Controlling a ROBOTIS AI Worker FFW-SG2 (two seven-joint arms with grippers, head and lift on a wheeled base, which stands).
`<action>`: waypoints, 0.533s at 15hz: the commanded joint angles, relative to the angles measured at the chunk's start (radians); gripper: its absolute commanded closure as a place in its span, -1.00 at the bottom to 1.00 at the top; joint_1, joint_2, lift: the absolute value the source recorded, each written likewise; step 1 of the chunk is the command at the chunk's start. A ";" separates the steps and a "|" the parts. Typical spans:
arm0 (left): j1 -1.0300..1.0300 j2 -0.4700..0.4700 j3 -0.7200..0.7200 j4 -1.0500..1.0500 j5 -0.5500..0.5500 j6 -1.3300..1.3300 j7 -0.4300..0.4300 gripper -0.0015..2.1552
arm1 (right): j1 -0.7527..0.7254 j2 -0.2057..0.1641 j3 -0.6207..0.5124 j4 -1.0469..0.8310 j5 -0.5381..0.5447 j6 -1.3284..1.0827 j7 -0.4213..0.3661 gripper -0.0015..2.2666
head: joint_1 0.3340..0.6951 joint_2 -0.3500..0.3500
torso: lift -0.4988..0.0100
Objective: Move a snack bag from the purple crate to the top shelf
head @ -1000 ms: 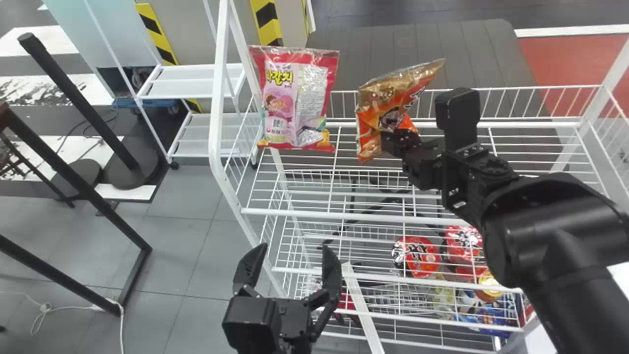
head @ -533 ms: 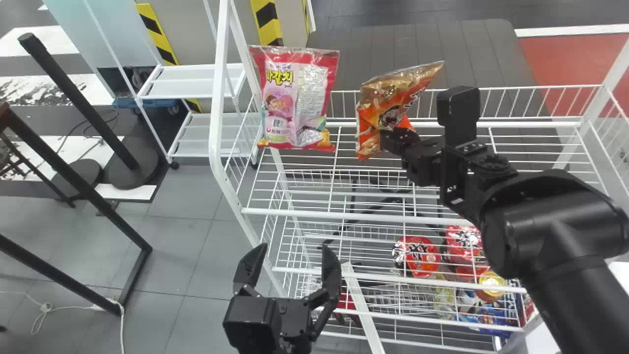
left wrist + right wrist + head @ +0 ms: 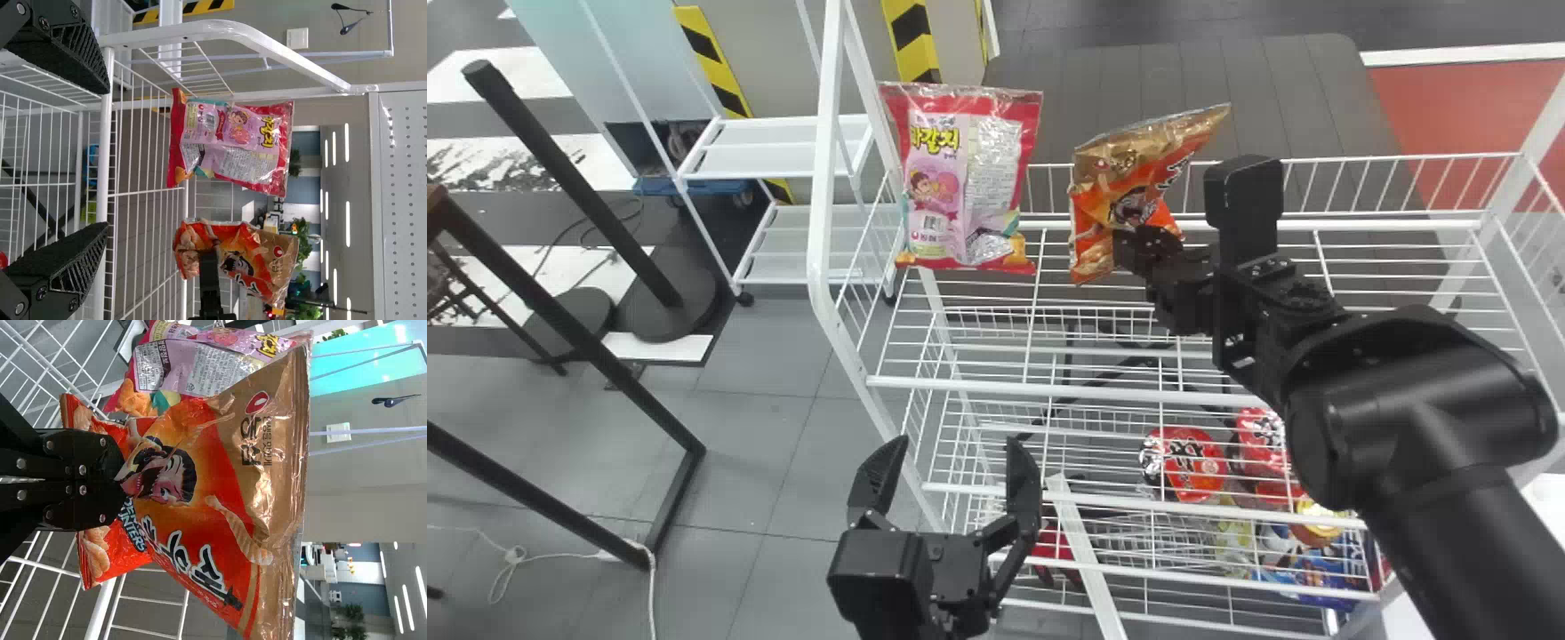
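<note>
Over by the top shelf (image 3: 996,386), just right of the pink snack bag (image 3: 965,178), the orange snack bag (image 3: 1125,182) is clamped low down by the right hand (image 3: 121,473), long axis upright-ish but tipped rightward. The left hand (image 3: 958,453)'s parked lower, fingers apart.

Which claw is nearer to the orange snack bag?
Right. The right claw grips the orange snack bag; the left claw is open, well apart from it, nearer the robot.

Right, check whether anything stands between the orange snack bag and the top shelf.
Nothing visible does. The orange snack bag, gripped by the right claw, appears to be right over the top shelf; the pink bag is beside it, on the robot's left.
</note>
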 commanded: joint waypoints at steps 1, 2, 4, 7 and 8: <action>-0.003 0.000 0.003 0.001 0.001 0.003 -0.001 -0.90 | 0.008 0.001 0.017 -0.046 0.005 0.060 -0.035 0.46 | 1.00 0.54 | 0.96; -0.003 0.000 0.004 0.001 0.003 0.000 -0.001 -0.90 | 0.012 0.001 0.021 -0.077 0.008 0.103 -0.057 0.46 | 1.00 0.55 | 0.96; -0.007 0.000 0.006 0.005 0.007 0.003 -0.004 -0.90 | 0.018 0.001 0.026 -0.144 0.004 0.211 -0.098 0.46 | 1.00 0.55 | 0.96; -0.009 -0.002 0.006 0.007 0.009 0.003 -0.009 -0.90 | -0.006 0.001 0.029 -0.184 0.013 0.349 -0.138 0.46 | 1.00 0.54 | 0.96; -0.009 -0.002 0.006 0.007 0.007 0.003 -0.009 -0.90 | -0.017 0.001 0.030 -0.186 0.010 0.364 -0.153 0.46 | 1.00 0.53 | 0.96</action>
